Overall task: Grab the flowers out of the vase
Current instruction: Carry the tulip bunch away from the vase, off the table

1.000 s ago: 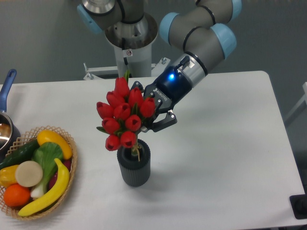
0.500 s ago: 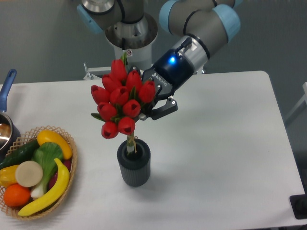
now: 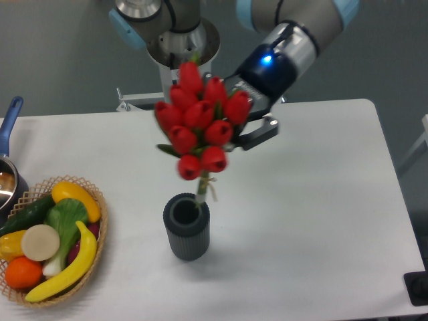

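Observation:
The flowers (image 3: 200, 124), a bunch of red tulip buds on pale tied stems, hang in the air above the vase (image 3: 186, 226). Their stem ends are at about the height of the vase's mouth, slightly to its right. My gripper (image 3: 242, 127) comes in from the upper right behind the bunch and is shut on the flowers; most of its fingers are hidden by the buds. The vase is a dark grey ribbed cylinder standing upright on the white table, its round mouth showing open.
A woven basket (image 3: 93, 194) with toy fruit and vegetables sits at the front left table edge. A pot with a blue handle (image 3: 9, 119) is at the far left. The robot base (image 3: 180, 47) stands behind the table.
The gripper has risen and moved right with the flowers; the stems have come up out of the vase, which has stayed in place.

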